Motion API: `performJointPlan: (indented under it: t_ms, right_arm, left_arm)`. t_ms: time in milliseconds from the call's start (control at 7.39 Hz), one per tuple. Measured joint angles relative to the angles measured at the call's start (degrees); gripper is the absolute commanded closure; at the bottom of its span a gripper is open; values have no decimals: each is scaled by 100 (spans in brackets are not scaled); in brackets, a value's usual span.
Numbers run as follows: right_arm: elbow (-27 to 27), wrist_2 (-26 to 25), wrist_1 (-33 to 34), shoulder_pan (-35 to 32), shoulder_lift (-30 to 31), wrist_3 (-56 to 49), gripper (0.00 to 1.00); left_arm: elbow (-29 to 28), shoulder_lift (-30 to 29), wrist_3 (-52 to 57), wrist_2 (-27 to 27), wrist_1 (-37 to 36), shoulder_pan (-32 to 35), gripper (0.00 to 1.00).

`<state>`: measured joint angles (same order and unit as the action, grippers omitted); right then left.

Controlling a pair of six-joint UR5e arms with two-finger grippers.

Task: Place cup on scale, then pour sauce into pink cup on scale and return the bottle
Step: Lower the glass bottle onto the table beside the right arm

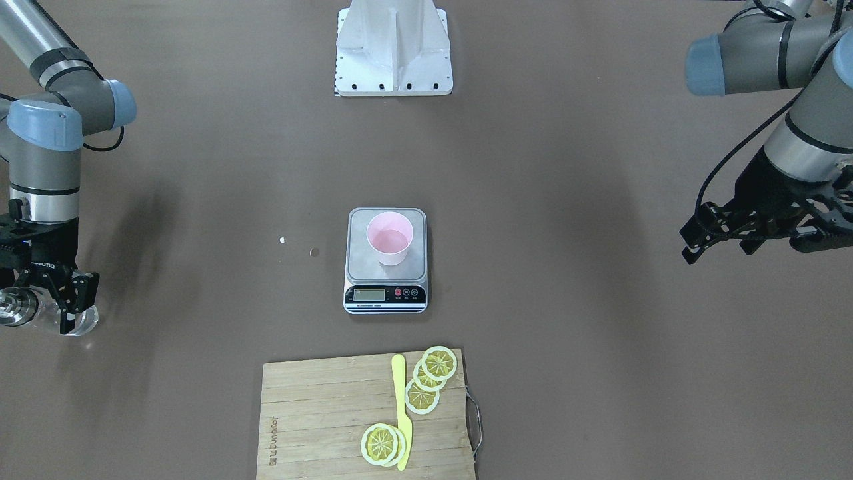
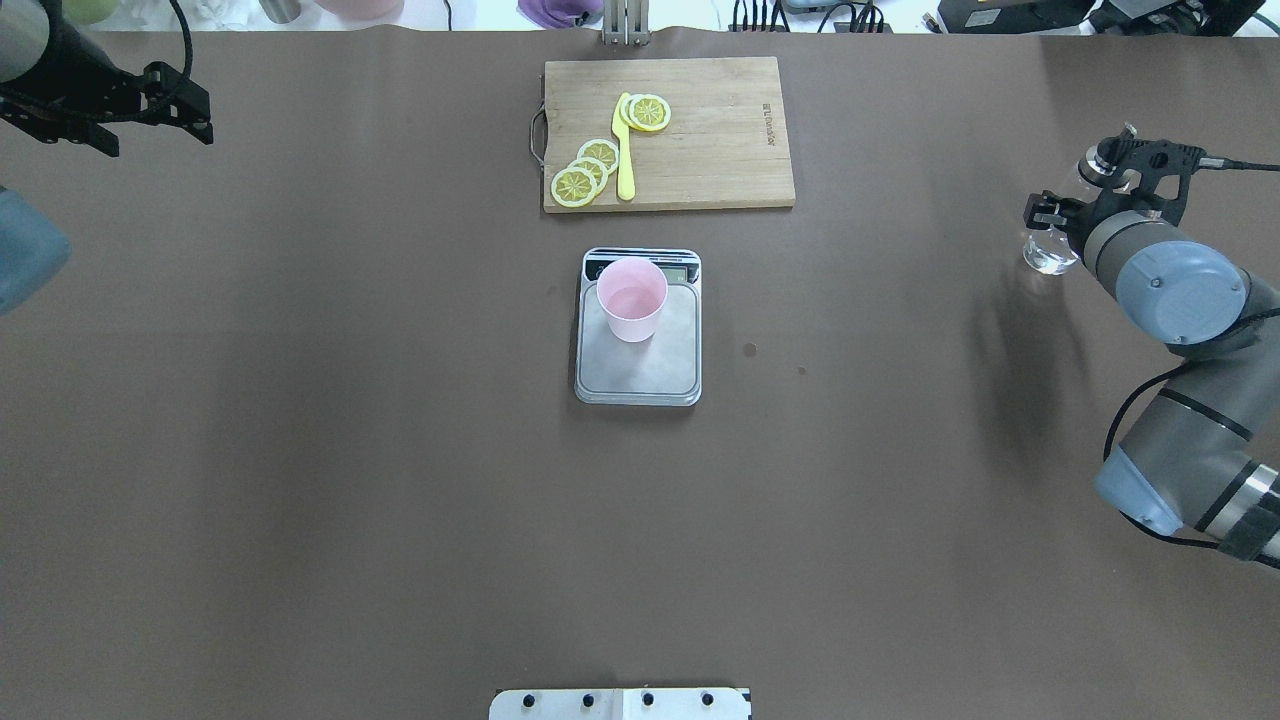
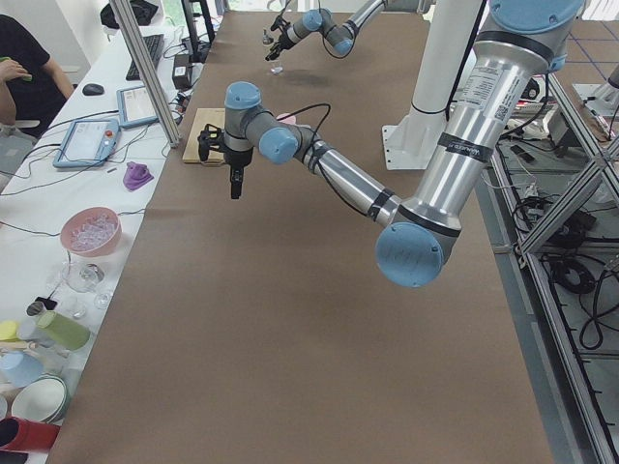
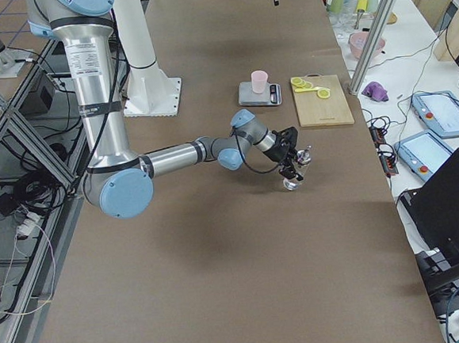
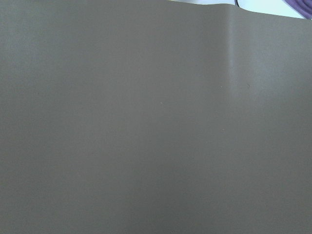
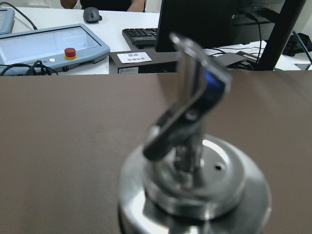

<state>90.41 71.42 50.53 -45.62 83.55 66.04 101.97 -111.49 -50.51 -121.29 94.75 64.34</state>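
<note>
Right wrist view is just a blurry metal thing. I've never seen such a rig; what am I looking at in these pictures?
That is the pourer cap of the bottle, filmed from the right arm's wrist; the right gripper is shut on the bottle near the table's end. Two robot arms share one table; other cameras look from above, opposite and both ends. The left gripper hangs open, empty. The pink cup stands on the scale; a cutting board holds lemon slices and a yellow knife.
</note>
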Motion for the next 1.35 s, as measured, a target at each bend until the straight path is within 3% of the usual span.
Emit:
performJointPlan:
  t_ms: [541, 812, 1083, 1218, 1353]
  right_arm:
    - [-6, -60, -16, 104, 92, -11, 99]
    - [-2, -44, -16, 123, 132, -25, 42]
    - [-1, -51, -10, 155, 141, -29, 20]
    - [-2, -57, -4, 172, 142, -30, 1]
    - [-7, -38, 7, 190, 143, -32, 0]
  left_arm:
    - [13, 18, 6, 27, 8, 1, 1]
    - [16, 18, 6, 95, 9, 0, 1]
    - [12, 21, 8, 112, 9, 0, 1]
    - [2, 22, 9, 113, 9, 0, 1]
    - [-8, 21, 2, 114, 9, -3, 1]
